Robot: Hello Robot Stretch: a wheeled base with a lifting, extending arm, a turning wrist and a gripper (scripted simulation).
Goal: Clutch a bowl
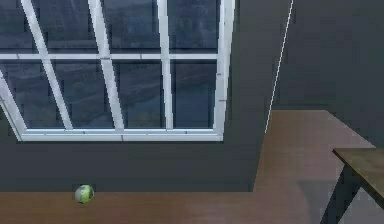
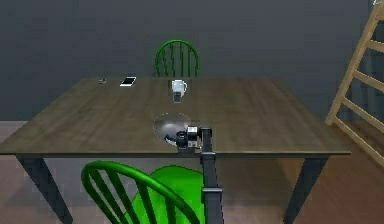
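Dark wooden tabletop point(image 2: 90, 120) stretching across the arm side view, far green chair point(image 2: 176, 56) tucked in at the back edge, near green chair point(image 2: 135, 195) at the front edge. White mug point(image 2: 178, 89) standing toward the far side, flat phone point(image 2: 128, 82) off to its left. Grey bowl point(image 2: 165, 126) sitting close to the tabletop's near edge, about mid-width. Arm point(image 2: 212, 185) rising from the bottom edge, jaws right at the bowl's right rim; over it or touching, impossible to call. Grip state: can't tell, nor whether anything is held. Over in the forward view: big white-framed window point(image 1: 115, 70) on a dark wall, small green ball point(image 1: 84, 194) on the wooden floor point(image 1: 300, 150).
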